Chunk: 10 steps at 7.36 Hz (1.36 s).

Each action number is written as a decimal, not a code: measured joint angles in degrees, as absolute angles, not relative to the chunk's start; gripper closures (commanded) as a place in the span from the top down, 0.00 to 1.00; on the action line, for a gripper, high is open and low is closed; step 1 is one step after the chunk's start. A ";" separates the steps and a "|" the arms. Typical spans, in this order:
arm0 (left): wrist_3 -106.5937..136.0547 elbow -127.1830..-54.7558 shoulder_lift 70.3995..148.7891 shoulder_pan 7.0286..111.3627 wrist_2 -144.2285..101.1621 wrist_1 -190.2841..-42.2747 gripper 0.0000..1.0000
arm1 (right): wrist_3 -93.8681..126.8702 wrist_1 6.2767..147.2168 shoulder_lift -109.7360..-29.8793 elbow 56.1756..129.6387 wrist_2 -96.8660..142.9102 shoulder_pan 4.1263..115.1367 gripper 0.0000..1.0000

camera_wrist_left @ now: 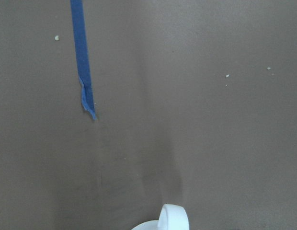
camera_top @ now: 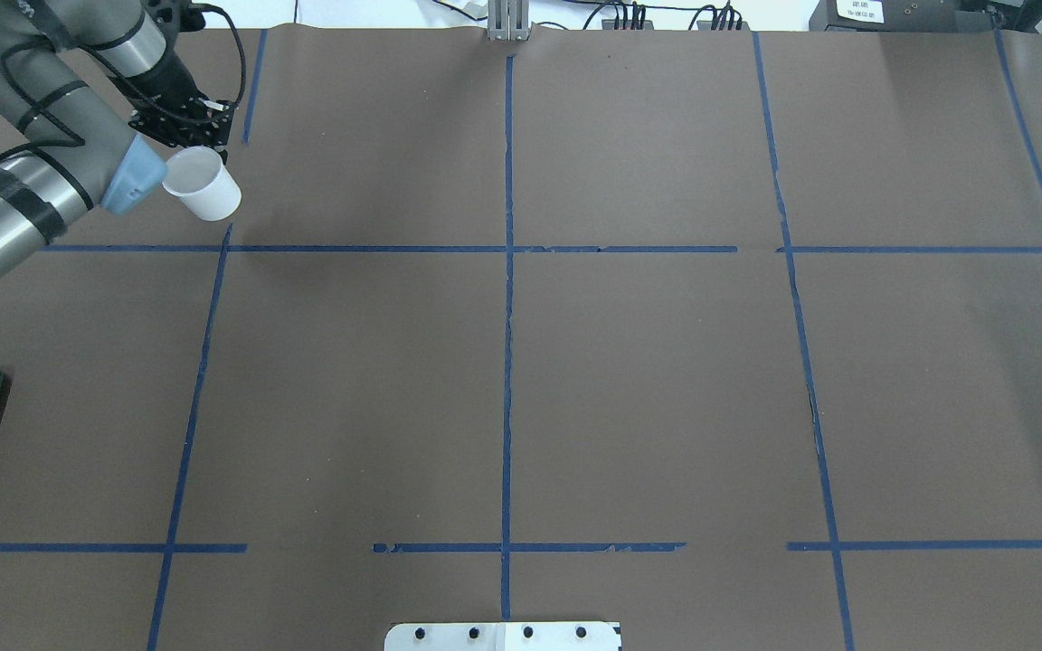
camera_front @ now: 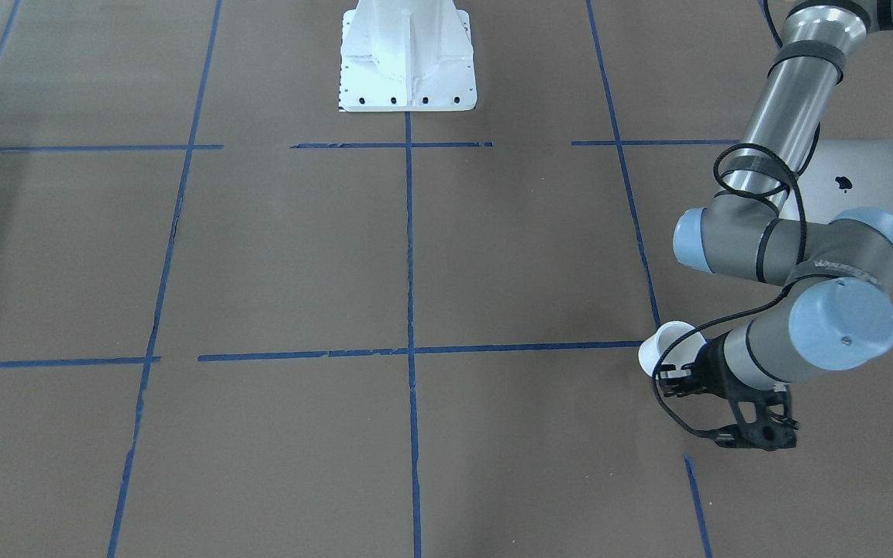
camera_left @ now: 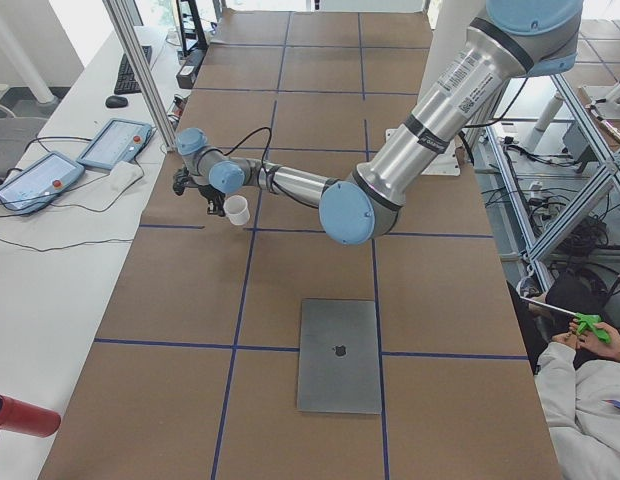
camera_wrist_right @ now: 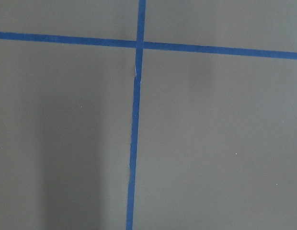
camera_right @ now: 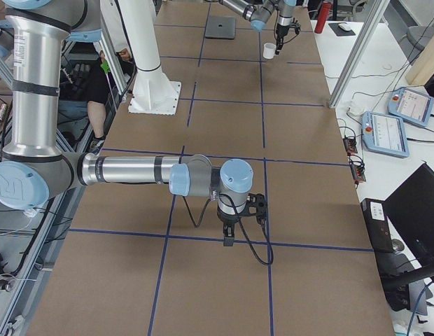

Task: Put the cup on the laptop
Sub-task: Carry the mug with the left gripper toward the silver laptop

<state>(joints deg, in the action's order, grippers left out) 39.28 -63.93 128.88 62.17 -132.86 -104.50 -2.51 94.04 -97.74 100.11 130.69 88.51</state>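
Black in its body, the left gripper (camera_front: 679, 373) is clamped on the handle of the cup (camera_front: 667, 346). The cup hangs tilted above the brown table cover (camera_front: 493, 256), near a crossing of blue tape lines (camera_front: 532, 347). In the left wrist view only the loop handle of the cup shows, at the bottom edge.

The laptop (camera_front: 865, 182) lies flat and closed, well apart from this gripper, nearer to the robot's side and more to its left. In the front view the grey wrist joints (camera_front: 795, 248) and the forearm (camera_front: 791, 116) of the same arm cover a part of the lid. A dark apple logo (camera_front: 844, 184) sits at the middle of the lid. The lettering (camera_front: 842, 267) on one wrist joint is too fine to read.

Farther away stands the white robot base (camera_front: 408, 58). The right gripper (camera_right: 228, 238) hangs far from the cup, over another tape crossing, and I cannot tell if its fingers are apart or together. Two teach pendants (camera_right: 385, 133) lie on the side desk (camera_right: 374, 77).
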 measured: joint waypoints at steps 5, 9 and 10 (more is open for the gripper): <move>15.99 -91.56 109.53 72.89 -133.16 -76.41 0.00 | -2.46 94.04 -97.74 100.11 130.61 88.50 1.00; 11.99 -106.07 84.52 74.90 -134.39 -87.35 0.00 | -2.48 94.04 -97.73 100.11 130.62 88.51 1.00; 13.31 -105.35 80.35 74.89 -134.72 -93.76 0.00 | -2.47 94.04 -97.74 100.11 130.64 88.51 1.00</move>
